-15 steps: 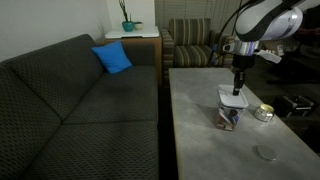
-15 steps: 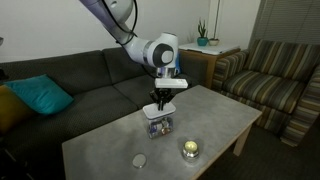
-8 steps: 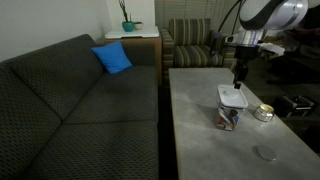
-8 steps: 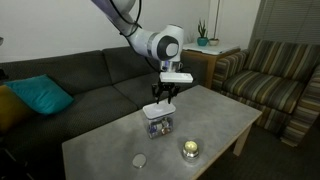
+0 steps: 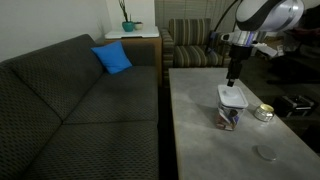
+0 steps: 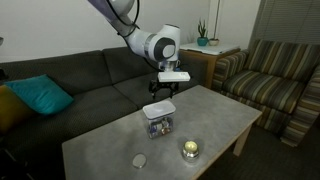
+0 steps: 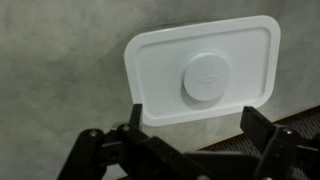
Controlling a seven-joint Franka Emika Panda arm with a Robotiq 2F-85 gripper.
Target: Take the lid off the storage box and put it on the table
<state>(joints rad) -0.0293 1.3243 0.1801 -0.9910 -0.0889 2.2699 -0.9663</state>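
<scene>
Looking down from the wrist, we find the claw (image 7: 193, 128) nearest us, its jaws spread wide with nothing between them. Just beyond its fingertips lies the lid (image 7: 205, 68), a white rounded rectangle with a round raised centre. Its long axis runs across the view, the same way the jaws open. As we judge it, this is the relation that counts. The gap between the jaws looks narrower than the lid's long side, but a hold could come on the round raised centre. The claw would need to turn or shift before descending.

In both exterior views the claw hangs above the lid, apart from it. The lid sits on the storage box (image 6: 159, 127), perhaps a little askew; we cannot tell whether it is snapped on. The box stands on the bench (image 6: 105, 148), so the lid is not yet off.

Farther along the bench are a small round tin (image 6: 188, 149) and a flat silvery disc (image 6: 139, 160). Both are well apart from the box, leaving bare bench beside it for setting the lid down.
</scene>
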